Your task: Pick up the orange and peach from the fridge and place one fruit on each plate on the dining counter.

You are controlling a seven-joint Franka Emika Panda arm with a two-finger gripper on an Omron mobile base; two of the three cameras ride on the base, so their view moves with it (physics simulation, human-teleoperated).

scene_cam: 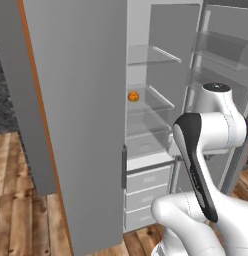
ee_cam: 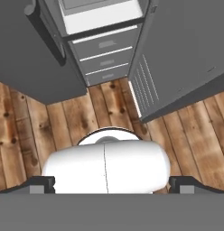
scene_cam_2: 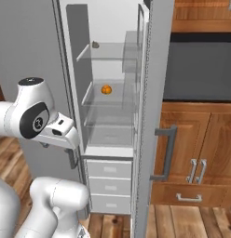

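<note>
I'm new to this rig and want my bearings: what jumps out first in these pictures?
The fridge stands wide open, its white inside almost bare. One bright orange sits alone on a middle glass shelf, above the pale drawers. The white arm is folded in front of the doors, short of the shelves.

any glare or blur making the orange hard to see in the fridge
Left base view: the orange is sharp and evenly lit on a clear shelf, no glare. Right base view: the orange is small but crisp; the glass shelves look faint. Hand view: flat lighting on the fridge drawers.
</note>
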